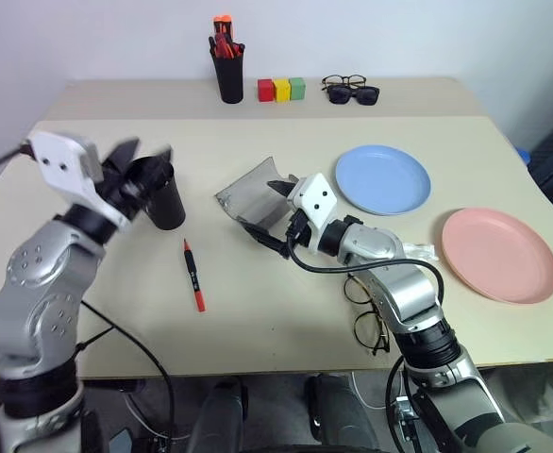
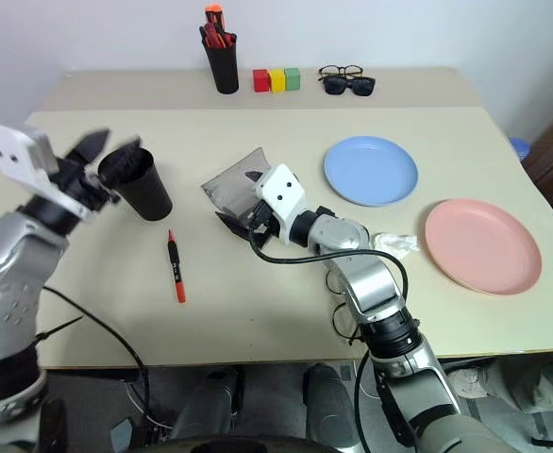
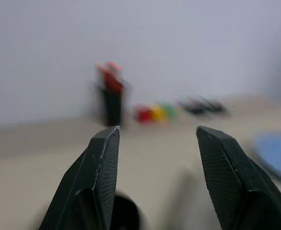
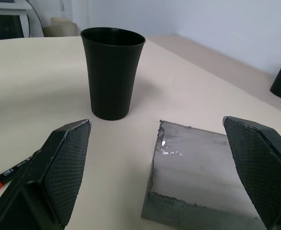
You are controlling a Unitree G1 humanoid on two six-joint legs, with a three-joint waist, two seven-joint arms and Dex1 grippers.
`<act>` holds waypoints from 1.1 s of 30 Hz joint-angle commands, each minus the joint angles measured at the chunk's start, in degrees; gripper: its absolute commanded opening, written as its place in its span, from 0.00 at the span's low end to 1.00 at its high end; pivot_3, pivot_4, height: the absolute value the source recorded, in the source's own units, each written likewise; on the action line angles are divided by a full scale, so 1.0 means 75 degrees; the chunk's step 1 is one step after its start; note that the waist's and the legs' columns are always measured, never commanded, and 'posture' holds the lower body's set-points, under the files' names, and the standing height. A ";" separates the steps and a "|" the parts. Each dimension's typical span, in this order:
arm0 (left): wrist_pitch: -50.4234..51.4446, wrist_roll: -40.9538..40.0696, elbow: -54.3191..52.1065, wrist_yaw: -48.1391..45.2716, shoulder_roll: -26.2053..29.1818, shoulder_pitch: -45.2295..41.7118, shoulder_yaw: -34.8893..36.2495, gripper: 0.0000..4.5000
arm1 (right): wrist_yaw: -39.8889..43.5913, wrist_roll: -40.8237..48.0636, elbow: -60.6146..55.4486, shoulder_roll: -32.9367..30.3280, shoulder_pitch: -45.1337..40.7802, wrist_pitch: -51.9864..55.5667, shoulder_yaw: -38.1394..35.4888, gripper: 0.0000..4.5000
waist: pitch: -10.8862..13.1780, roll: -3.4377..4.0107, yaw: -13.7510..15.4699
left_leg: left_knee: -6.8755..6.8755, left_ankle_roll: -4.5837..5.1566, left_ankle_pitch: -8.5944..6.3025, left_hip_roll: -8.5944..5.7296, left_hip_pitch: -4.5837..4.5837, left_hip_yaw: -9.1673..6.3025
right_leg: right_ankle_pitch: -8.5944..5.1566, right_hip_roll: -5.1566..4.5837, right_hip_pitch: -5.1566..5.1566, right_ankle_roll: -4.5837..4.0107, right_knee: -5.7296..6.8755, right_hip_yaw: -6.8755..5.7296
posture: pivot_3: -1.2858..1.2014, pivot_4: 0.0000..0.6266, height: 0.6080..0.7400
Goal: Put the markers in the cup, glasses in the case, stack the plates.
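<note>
The cup (image 2: 139, 185) is taken as the reference: it stands upright on the table (image 2: 258, 311), toward the robot's left. The left gripper (image 2: 95, 156) is moving fast through the air, well higher than the cup, on the robot's-left side of it, with its fingers (image 3: 99, 167) part open and nothing between them. One red marker (image 2: 174, 265) with a black section lies flat on the table just nearer the robot than the cup, apart from it. The case (image 2: 231, 184) lies open to the robot's right of the cup, with bare table between them. The right gripper (image 4: 155, 177) is held at the case with its jaws at full width, one on each side of the grey body, closed on nothing. The glasses (image 1: 369, 309) lie beyond the case from the cup, under the right forearm and partly hidden by it. The blue plate (image 2: 371, 171) and the pink plate (image 2: 482, 245) lie farther still to the right of the cup, side by side and unstacked. A pen holder (image 2: 224, 57), three coloured blocks (image 2: 276, 79) and two more pairs of spectacles (image 2: 346, 81) are set along the far edge.
</note>
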 commanded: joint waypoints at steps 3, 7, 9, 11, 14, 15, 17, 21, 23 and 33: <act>0.2229 -0.0196 -0.0750 0.0641 0.1102 0.0487 -0.0574 0.98 | 0.0204 0.0043 0.0167 0.0029 -0.0292 -0.0365 -0.0100 1.00 | 0.0002 0.0003 0.0011 | 0.0000 0.0000 0.0000 -0.0001 0.0009 0.0000 | -0.0001 0.0000 0.0009 -0.0001 0.0000 0.0001 | 0.52 0.24 1.00; 0.4172 -0.0098 -0.0229 0.2251 0.0221 -0.0128 -0.0551 0.98 | 0.0281 0.0050 0.0296 0.0099 -0.0390 -0.0479 -0.0075 1.00 | 0.0001 0.0002 0.0009 | -0.0002 0.0000 0.0000 -0.0001 0.0010 0.0000 | -0.0001 0.0002 0.0008 -0.0001 0.0000 0.0000 | 0.52 0.24 1.00; 0.4870 0.0062 -0.0061 0.2615 -0.0231 -0.0368 -0.0708 0.98 | 0.0279 0.0031 0.0324 0.0132 -0.0398 -0.0505 -0.0049 1.00 | 0.0001 0.0002 -0.0006 | -0.0002 0.0000 0.0000 -0.0001 0.0009 -0.0007 | -0.0001 0.0006 0.0007 0.0000 0.0001 -0.0003 | 0.52 0.24 1.00; 0.5400 0.0178 0.0074 0.2805 -0.0619 -0.0556 -0.0787 0.98 | 0.0280 0.0005 0.0296 0.0162 -0.0368 -0.0524 -0.0009 1.00 | 0.0000 0.0000 -0.0004 | -0.0003 0.0000 0.0000 -0.0001 0.0008 -0.0006 | -0.0001 0.0005 0.0004 0.0000 0.0002 -0.0002 | 0.52 0.24 1.00; 0.5806 0.0257 0.0168 0.2760 -0.0981 -0.0679 -0.0799 0.98 | 0.0285 0.0005 0.0208 0.0182 -0.0321 -0.0508 0.0025 1.00 | 0.0001 0.0000 0.0002 | -0.0004 0.0000 0.0000 -0.0001 0.0008 -0.0006 | -0.0001 0.0004 0.0004 0.0000 0.0002 -0.0002 | 0.52 0.24 1.00; 0.5873 0.0314 0.0192 0.2730 -0.1068 -0.0698 -0.0801 0.98 | 0.0282 0.0002 0.0191 0.0181 -0.0306 -0.0504 0.0026 1.00 | 0.0001 0.0000 -0.0007 | -0.0003 -0.0001 0.0000 -0.0001 0.0008 -0.0005 | -0.0001 0.0004 0.0004 0.0000 0.0002 -0.0002 | 0.52 0.24 1.00; 0.5881 0.0420 0.0235 0.2667 -0.1208 -0.0726 -0.0799 0.87 | 0.0270 -0.0004 0.0152 0.0178 -0.0268 -0.0497 0.0020 1.00 | 0.0000 0.0002 0.0002 | -0.0004 -0.0001 0.0000 -0.0001 0.0008 -0.0006 | -0.0001 0.0004 0.0002 0.0000 0.0003 -0.0002 | 0.52 0.24 1.00; 0.5865 0.0668 0.0326 0.2550 -0.1253 -0.0777 -0.0900 0.49 | 0.0252 -0.0005 0.0097 0.0170 -0.0221 -0.0473 0.0014 1.00 | 0.0000 0.0002 0.0012 | -0.0004 -0.0002 0.0000 -0.0001 0.0008 -0.0004 | -0.0001 0.0003 0.0003 0.0000 0.0001 -0.0001 | 0.52 0.24 1.00; 0.5800 0.0797 0.0377 0.2477 -0.1225 -0.0788 -0.0957 0.26 | 0.0251 -0.0005 0.0079 0.0170 -0.0207 -0.0458 0.0021 1.00 | 0.0000 0.0002 0.0013 | -0.0004 -0.0002 0.0000 -0.0002 0.0008 -0.0004 | -0.0001 0.0002 0.0003 -0.0001 0.0000 -0.0001 | 0.52 0.24 1.00; 0.1133 0.0671 -0.0316 0.0142 -0.0930 -0.1504 -0.0409 0.01 | 0.0795 0.0092 0.0035 -0.0402 -0.0078 -0.0310 -0.0034 1.00 | 0.0000 0.0001 0.0054 | -0.0006 -0.0006 0.0002 -0.0002 -0.0003 0.0001 | -0.0001 -0.0004 -0.0002 -0.0003 -0.0014 -0.0002 | 0.52 0.24 1.00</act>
